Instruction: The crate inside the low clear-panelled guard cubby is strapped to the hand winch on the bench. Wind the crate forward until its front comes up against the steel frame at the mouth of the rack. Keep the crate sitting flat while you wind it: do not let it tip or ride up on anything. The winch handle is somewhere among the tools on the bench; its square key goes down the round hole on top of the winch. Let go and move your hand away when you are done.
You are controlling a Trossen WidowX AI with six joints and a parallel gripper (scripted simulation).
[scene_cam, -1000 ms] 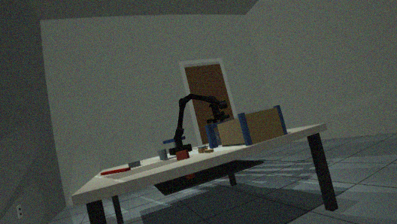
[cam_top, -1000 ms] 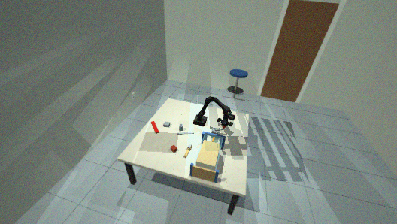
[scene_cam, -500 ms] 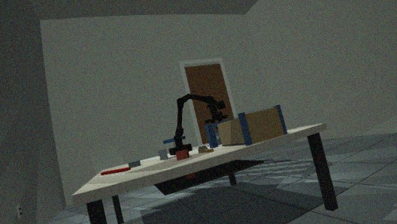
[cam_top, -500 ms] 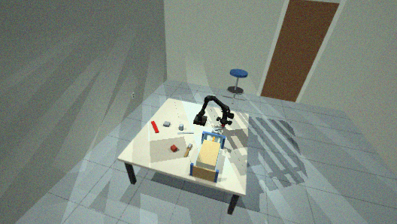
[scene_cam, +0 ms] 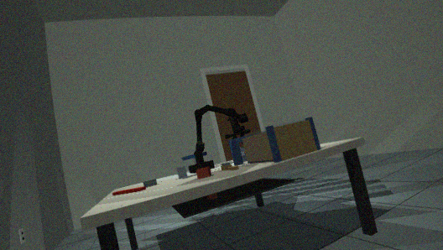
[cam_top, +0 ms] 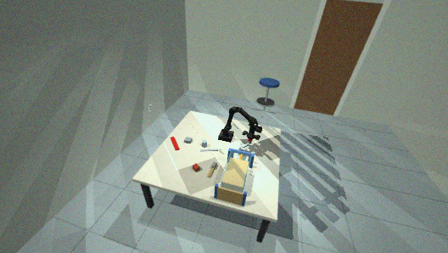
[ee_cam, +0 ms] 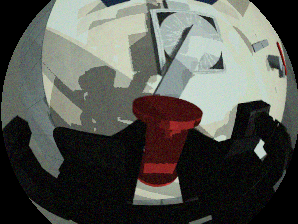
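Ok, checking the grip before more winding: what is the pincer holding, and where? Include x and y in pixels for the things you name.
The pincer (cam_top: 251,135) (ee_cam: 157,120) holds the crank by its red knob (ee_cam: 161,152), below the flared top.

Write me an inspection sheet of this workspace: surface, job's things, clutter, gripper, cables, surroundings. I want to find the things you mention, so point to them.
Surface: pale bench top (cam_top: 159,163) (scene_cam: 168,191), streaked with light and shadow.
Job's things: crate (cam_top: 236,171) in the blue-posted rack; winch handle, its red grip (cam_top: 250,140) (ee_cam: 167,135) raised; grey strap (cam_top: 241,157) running toward the rack's mouth.
Clutter: hammer (cam_top: 212,170), red block (cam_top: 196,167) (scene_cam: 204,172), red bar (cam_top: 175,143) (scene_cam: 129,191).
Gripper (cam_top: 251,137) (scene_cam: 237,136) (ee_cam: 157,120): shut on the red grip.
Cables: nothing seen.
Surroundings: blue stool (cam_top: 269,82), brown door (cam_top: 339,55) (scene_cam: 231,105), wall socket (cam_top: 150,108) (scene_cam: 22,236).
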